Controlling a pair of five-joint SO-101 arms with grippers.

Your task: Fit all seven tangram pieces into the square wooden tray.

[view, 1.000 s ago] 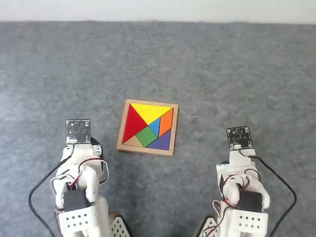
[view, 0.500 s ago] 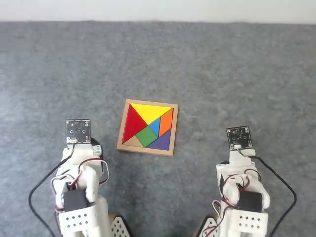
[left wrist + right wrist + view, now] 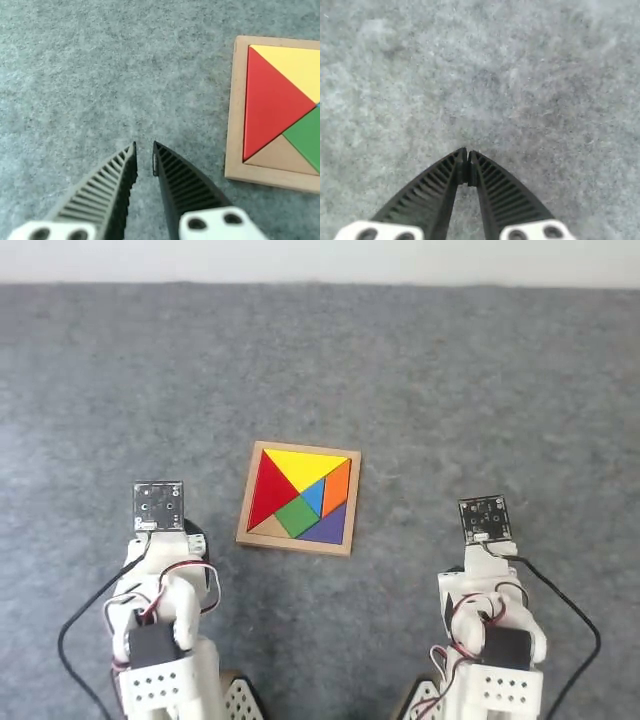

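The square wooden tray [image 3: 246, 502] lies on the grey carpet at mid-table. Inside it sit a yellow triangle [image 3: 300, 464], a red triangle [image 3: 267, 490], a green square [image 3: 295, 515], a small blue triangle [image 3: 314, 498], an orange piece [image 3: 337, 486] and a purple triangle [image 3: 327, 527]. At the tray's near left corner is a wood-coloured triangle [image 3: 279, 156]; I cannot tell whether it is a piece or bare tray floor. My left gripper [image 3: 144, 146] hovers over carpet beside the tray rim [image 3: 232, 125], with a narrow gap between its fingers and nothing in it. My right gripper [image 3: 466, 151] is shut over bare carpet.
Both arms are drawn back at the near edge, the left arm [image 3: 160, 580] to the near left of the tray and the right arm [image 3: 490, 590] to its near right. Grey carpet spreads on all sides of the tray; a pale wall strip runs along the far edge.
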